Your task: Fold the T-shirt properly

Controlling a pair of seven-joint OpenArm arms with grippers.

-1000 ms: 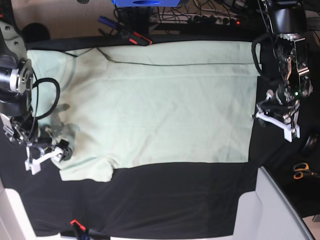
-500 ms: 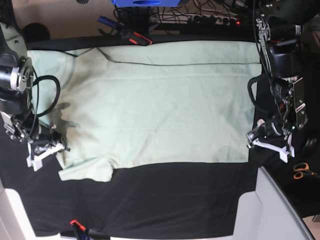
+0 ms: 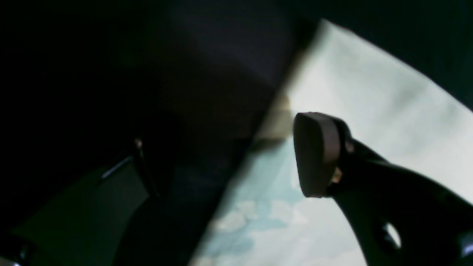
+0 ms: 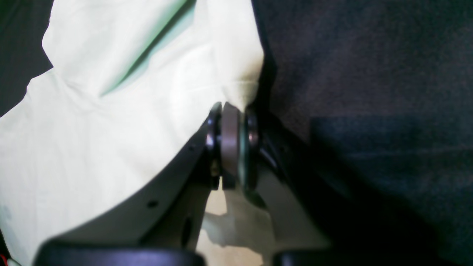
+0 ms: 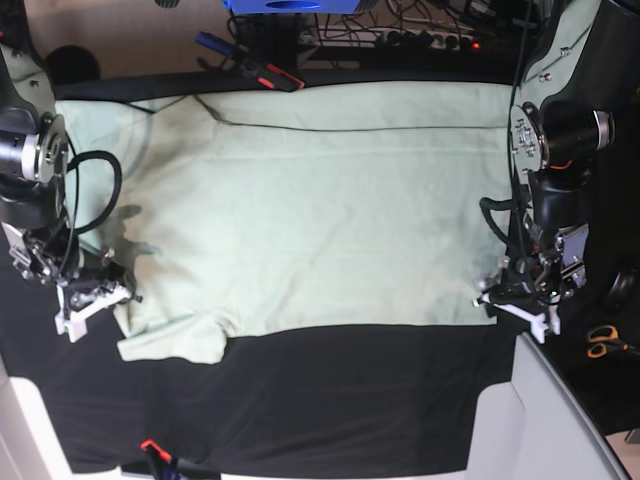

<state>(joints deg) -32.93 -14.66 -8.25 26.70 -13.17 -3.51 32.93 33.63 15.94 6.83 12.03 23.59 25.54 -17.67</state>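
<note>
Two robot arms take hold along the near edge of the T-shirt [image 5: 320, 200], a pale mint-green garment spread flat on the black-covered counter [image 5: 330, 400], in what looks like the opening grasp of a fold: the near side seized at both ends, to be carried across toward the far side.

At the sleeve end, the right gripper [image 4: 232, 144] has its jaws pressed tightly together, and the right wrist view shows a pinch of pale cloth caught between the two pads at the shirt's edge, the dark counter cover lying just beside it. In the base view that gripper [image 5: 88, 296] sits at the near sleeve, which bunches a little where it is held.

At the hem end, the left gripper [image 5: 520, 298] is down at the near corner of the hem with its jaws standing wide apart. The left wrist view is dim and soft, but one pad [image 3: 316, 155] hangs over the pale fabric [image 3: 369, 122] while the other side lies in shadow over the dark cover, so the shirt's edge runs between them. Nothing is held there yet.

The next move, by this reading, calls for the left jaws to close on the hem corner; only then can both arms lift together and at an even height, since a one-sided pull would drag and skew the cloth.

Farther back, the shirt's far edge lies straight and unfolded, with cables and clamps [image 5: 270, 75] beyond the counter.
</note>
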